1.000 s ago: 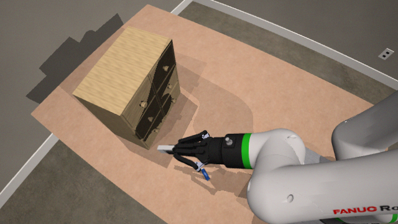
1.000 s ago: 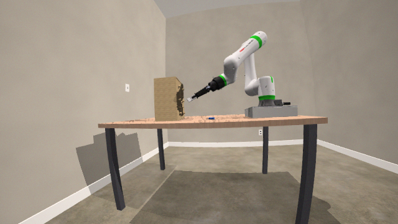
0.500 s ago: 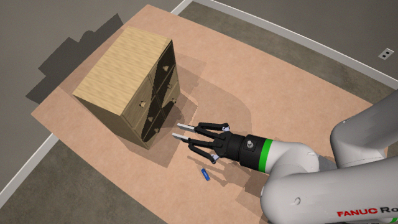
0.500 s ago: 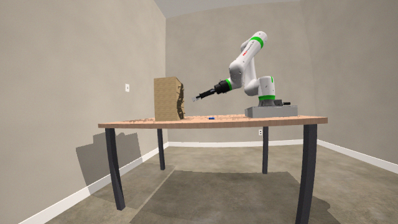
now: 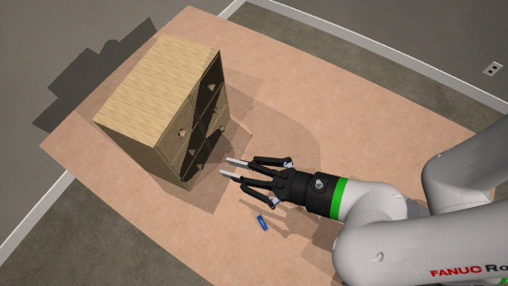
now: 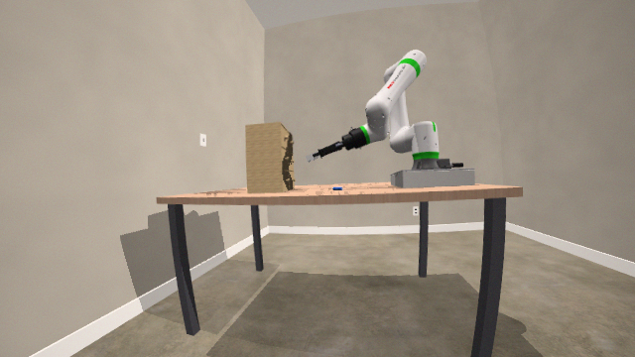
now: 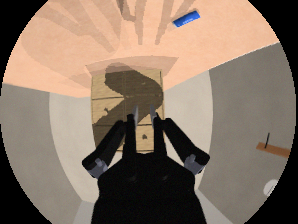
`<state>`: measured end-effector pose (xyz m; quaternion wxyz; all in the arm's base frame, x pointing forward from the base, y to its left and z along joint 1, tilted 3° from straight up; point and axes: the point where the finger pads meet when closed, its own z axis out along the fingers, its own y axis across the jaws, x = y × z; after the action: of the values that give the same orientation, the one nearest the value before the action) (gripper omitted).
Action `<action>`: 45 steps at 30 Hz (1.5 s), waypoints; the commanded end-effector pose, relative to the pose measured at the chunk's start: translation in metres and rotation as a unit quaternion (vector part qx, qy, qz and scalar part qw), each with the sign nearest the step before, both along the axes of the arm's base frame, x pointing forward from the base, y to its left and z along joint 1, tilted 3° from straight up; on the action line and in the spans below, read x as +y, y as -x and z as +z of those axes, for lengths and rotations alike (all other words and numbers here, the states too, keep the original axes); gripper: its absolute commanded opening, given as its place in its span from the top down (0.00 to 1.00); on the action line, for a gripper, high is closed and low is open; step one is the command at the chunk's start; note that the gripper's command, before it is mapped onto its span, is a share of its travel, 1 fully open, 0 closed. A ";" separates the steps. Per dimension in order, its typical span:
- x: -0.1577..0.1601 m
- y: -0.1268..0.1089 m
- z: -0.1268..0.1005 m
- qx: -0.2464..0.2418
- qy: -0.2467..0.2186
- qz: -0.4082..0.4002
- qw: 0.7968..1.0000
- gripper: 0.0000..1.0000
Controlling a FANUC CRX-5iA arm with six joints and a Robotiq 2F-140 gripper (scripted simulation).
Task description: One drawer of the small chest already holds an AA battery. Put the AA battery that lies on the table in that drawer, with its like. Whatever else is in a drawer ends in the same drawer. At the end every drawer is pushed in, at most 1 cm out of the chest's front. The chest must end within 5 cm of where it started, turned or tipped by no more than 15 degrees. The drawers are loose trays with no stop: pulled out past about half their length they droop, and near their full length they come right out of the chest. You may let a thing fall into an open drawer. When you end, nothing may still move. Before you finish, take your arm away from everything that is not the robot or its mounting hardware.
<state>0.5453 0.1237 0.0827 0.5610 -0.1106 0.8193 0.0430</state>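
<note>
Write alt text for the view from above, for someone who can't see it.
A robot gripper, fingers slightly apart, points toward a wooden chest with its drawers closed. A blue battery lies on the table beside the gripper.

The gripper [image 5: 224, 166] [image 6: 310, 158] [image 7: 143, 109] has been shifted toward the far long edge of the counter [image 5: 357, 119] [image 6: 347, 200] [image 7: 50, 55] and levelled somewhat. Its fingers, seen bunched from above a second ago, are now seen parted.
</note>
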 end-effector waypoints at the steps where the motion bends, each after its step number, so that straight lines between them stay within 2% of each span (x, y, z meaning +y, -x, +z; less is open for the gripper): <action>1: 0.000 0.000 0.000 0.000 0.000 0.000 1.000 0.80; 10: 0.001 -0.007 -0.012 0.000 0.000 0.000 1.000 0.80; 17: 0.004 -0.025 -0.041 0.000 0.000 0.000 1.000 0.80; 19: 0.004 -0.025 -0.041 0.000 0.000 0.000 1.000 0.80; 31: 0.008 -0.058 -0.095 0.000 0.000 0.000 1.000 0.80; 45: 0.009 -0.062 -0.102 0.000 0.000 0.000 1.000 0.80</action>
<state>0.6077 0.1326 -0.0189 0.5613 -0.1105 0.8190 0.0432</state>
